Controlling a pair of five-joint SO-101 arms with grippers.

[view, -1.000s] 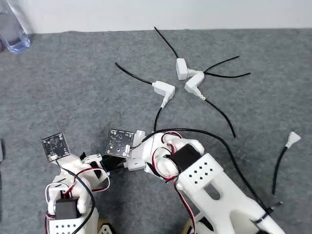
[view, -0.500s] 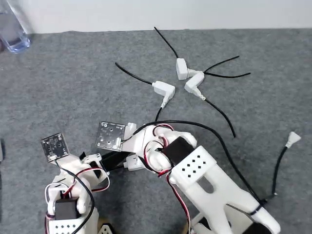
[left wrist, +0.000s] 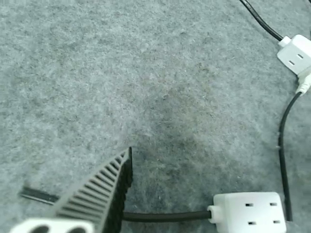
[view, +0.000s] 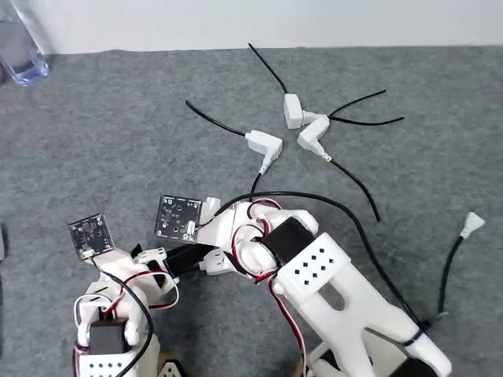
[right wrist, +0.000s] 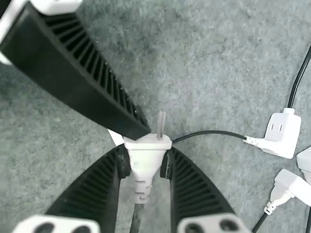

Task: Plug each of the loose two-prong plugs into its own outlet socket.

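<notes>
Jaws of right gripper tight on a white plug, just beside the left gripper, its jaws wide open.

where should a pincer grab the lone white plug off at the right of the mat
Grip the lone white plug by its body, not the black cord trailing from it. Come down from above: it lies flat on the grey mat with open space around it, leaving room to close across the body's width. Its prongs are too small to make out.
</notes>
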